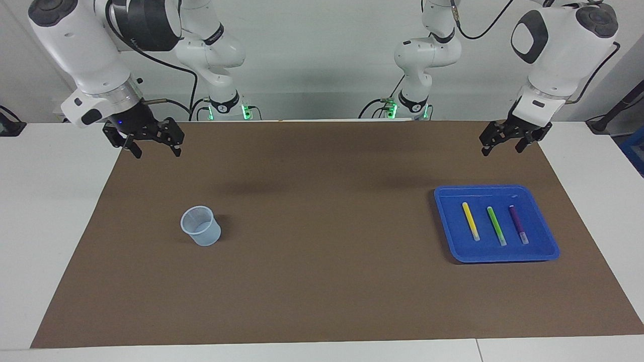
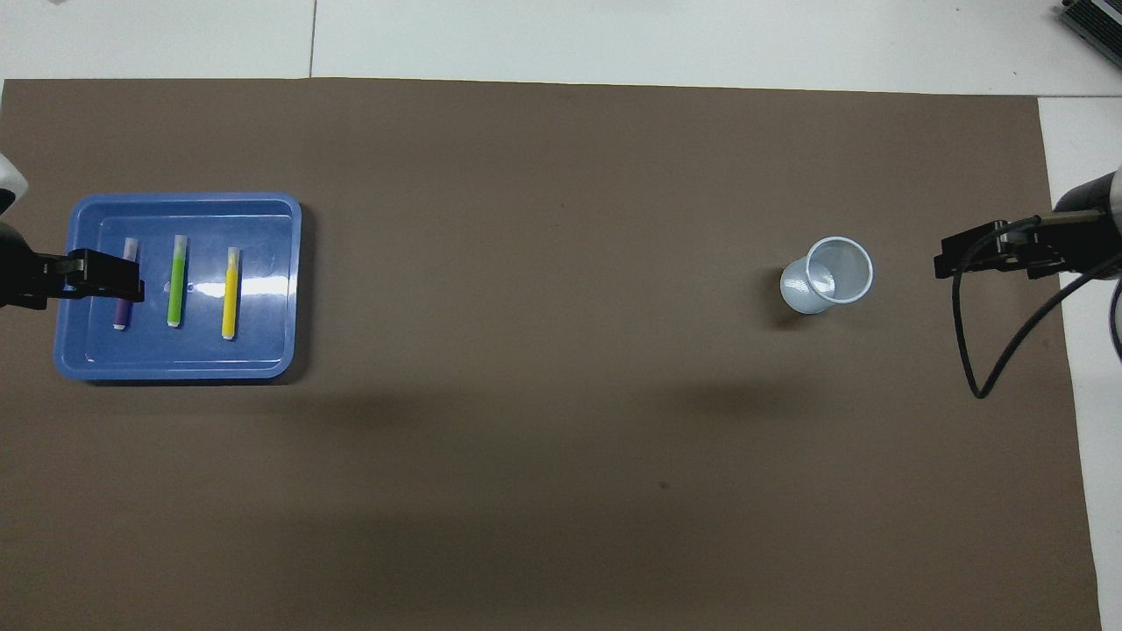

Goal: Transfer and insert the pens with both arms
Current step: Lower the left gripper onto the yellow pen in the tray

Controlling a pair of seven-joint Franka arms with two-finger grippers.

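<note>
Three pens in one tray, one cup, two open hands.

Across the facing view: the right arm's black two-finger hand hangs empty, fingers apart, over the brown mat's edge; one translucent plastic cup stands upright; the left hand hangs spread and empty. On the desk's flat blue plastic tray lie the slim yellow pen, bright green pen and purple pen, parallel, long axes running toward and away from the robots, whitish caps farther from the robots.

There's a clear cup standing upright on the brown mat, well out from the right gripper. A blue tray sits below the left gripper.
</note>
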